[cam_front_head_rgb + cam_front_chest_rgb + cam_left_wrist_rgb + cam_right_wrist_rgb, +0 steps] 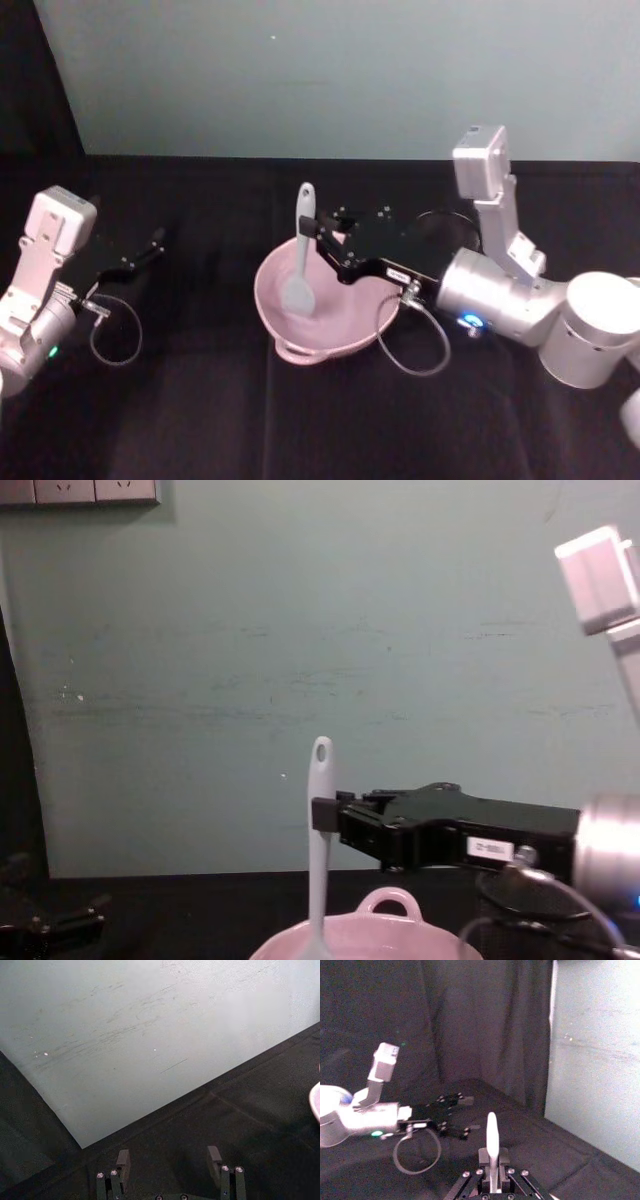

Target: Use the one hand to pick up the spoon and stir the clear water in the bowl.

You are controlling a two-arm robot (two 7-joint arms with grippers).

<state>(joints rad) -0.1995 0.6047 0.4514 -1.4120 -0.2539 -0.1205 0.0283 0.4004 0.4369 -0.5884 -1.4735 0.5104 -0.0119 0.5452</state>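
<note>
Slim white plastic spoon [302,262] is pinched mid-handle in the black right gripper [318,232] and held upright. Its oval end is hung below the gripper, inside the wide pale pink ceramic bowl [268,305]. Black left gripper [152,243] is parked well apart over the black table [200,410], fingers spread.

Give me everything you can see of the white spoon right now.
The slim white plastic spoon has a long handle with an oval hole near its tip and a rounded scoop. It stands nearly upright, hole end up, scoop down inside the wide pale pink ceramic bowl. The black right gripper is shut on the upper handle, just below the hole. Whether the scoop touches the bowl's floor or water, I cannot tell.
</note>
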